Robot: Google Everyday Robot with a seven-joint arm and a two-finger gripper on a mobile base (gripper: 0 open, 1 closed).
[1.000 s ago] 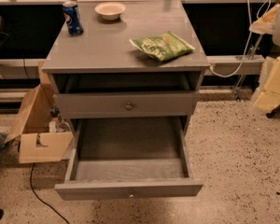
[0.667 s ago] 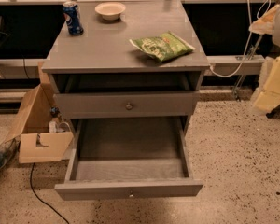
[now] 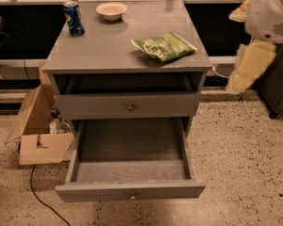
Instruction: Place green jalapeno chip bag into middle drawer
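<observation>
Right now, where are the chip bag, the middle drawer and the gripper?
green jalapeno chip bag [image 3: 164, 46], camera view, bag's middle.
middle drawer [image 3: 132, 171], camera view, bare floor.
gripper: not in camera view; only the arm [image 3: 252, 62], right edge.

- The arm comes in at the upper right corner, its white rounded joint off to the right of the tabletop.
- A pale cream segment hangs from that joint, slanting down and left, just beside the tabletop's right edge but apart from it.
- The end effector seems to be that segment's blurred lower tip, lower than the tabletop's front right corner.
</observation>
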